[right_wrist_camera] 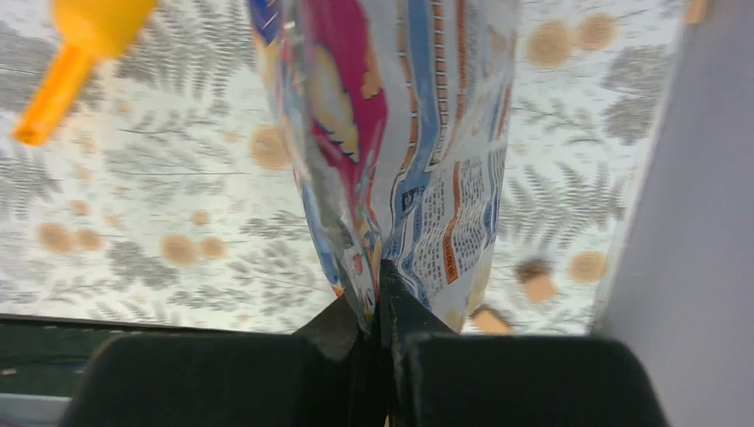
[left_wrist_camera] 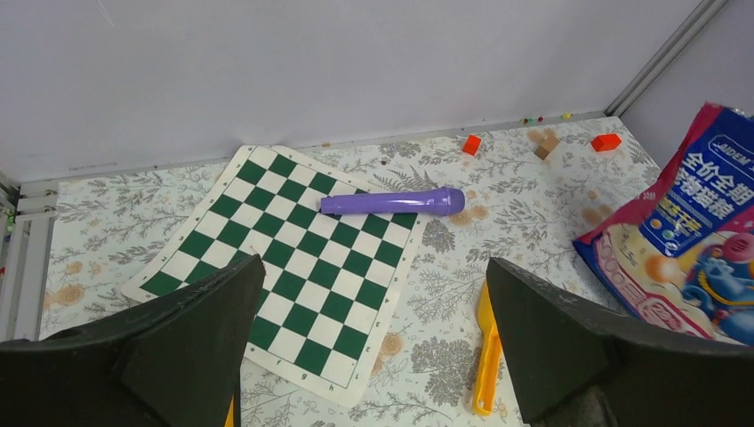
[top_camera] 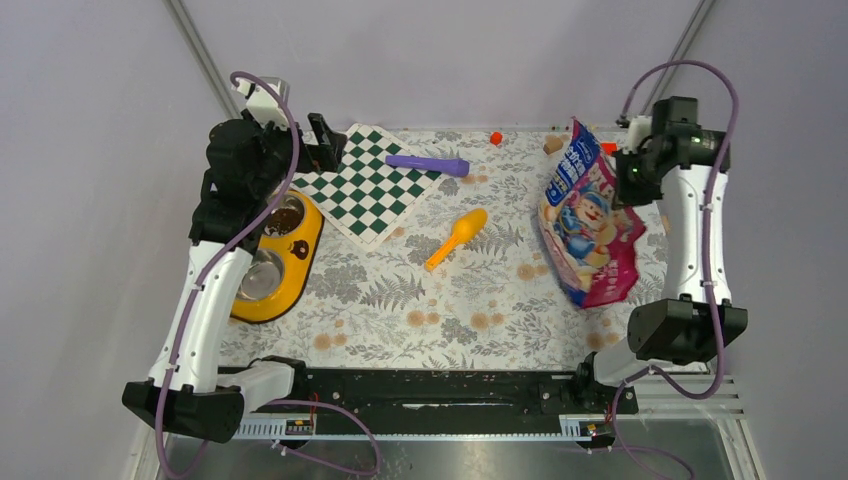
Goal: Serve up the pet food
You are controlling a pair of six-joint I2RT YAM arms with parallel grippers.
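Green-and-white chessboard mat (top_camera: 372, 185) flat on floral tabletop (top_camera: 470, 310). Purple cylinder (top_camera: 427, 163) overlaps its far-right corner. Orange scoop (top_camera: 456, 238) just right of it. Yellow double-bowl feeder (top_camera: 285, 270) beside its left edge.

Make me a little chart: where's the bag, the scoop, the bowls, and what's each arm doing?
bag: right side, top edge pinched
right end effector: shut on bag
left end effector: open, holding nothing, far left
scoop: orange, lying mid-table, nothing touching it
feeder: yellow, left side, partly under left arm
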